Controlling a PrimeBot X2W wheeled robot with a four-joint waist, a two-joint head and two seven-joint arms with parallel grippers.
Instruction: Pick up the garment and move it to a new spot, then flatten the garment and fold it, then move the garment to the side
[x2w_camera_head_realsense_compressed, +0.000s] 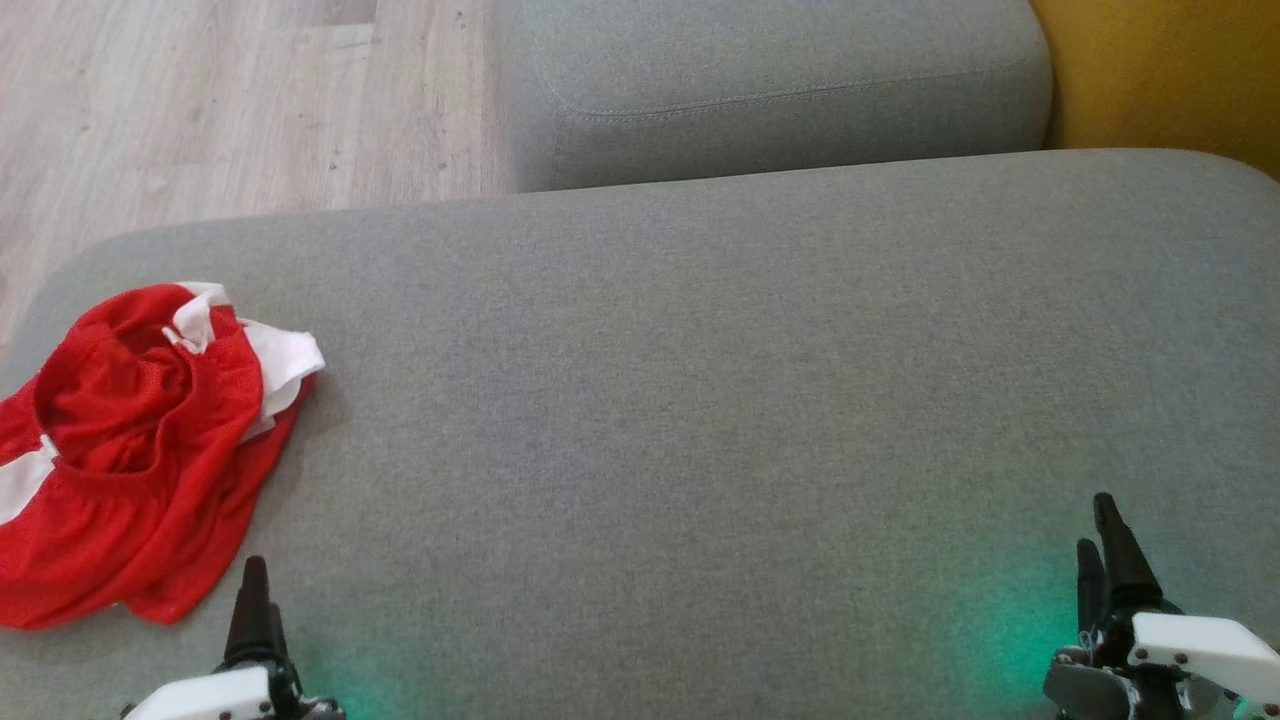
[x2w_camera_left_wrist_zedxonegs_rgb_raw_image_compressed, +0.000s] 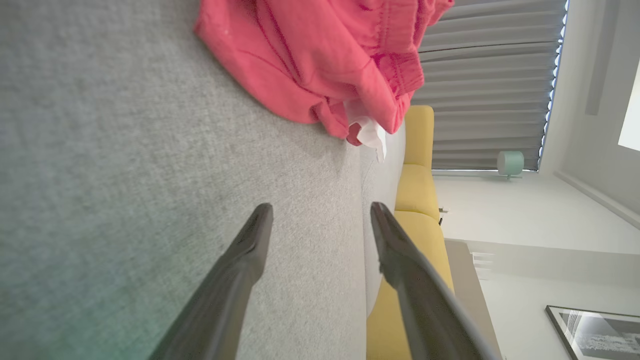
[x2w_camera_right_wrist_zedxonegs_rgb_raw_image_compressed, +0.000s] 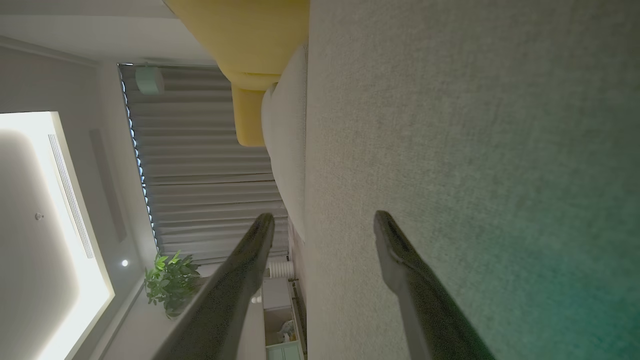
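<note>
The garment (x2w_camera_head_realsense_compressed: 140, 440) is a red pair of shorts with white panels, lying crumpled at the left end of the grey cushion (x2w_camera_head_realsense_compressed: 700, 380). My left gripper (x2w_camera_head_realsense_compressed: 255, 585) rests just below and to the right of it, apart from the cloth. In the left wrist view the garment (x2w_camera_left_wrist_zedxonegs_rgb_raw_image_compressed: 320, 55) lies ahead of my left gripper (x2w_camera_left_wrist_zedxonegs_rgb_raw_image_compressed: 321, 212), whose jaws stand open and empty. Far away at the lower right, my right gripper (x2w_camera_head_realsense_compressed: 1105, 535) hovers over bare cushion. The right wrist view shows my right gripper (x2w_camera_right_wrist_zedxonegs_rgb_raw_image_compressed: 324, 222) open with nothing between its fingers.
A second grey cushion (x2w_camera_head_realsense_compressed: 780, 90) sits behind the main one, with a yellow seat (x2w_camera_head_realsense_compressed: 1160, 70) at the back right. Wooden floor (x2w_camera_head_realsense_compressed: 200, 110) lies beyond the back left edge. Wide bare cushion surface stretches between the two grippers.
</note>
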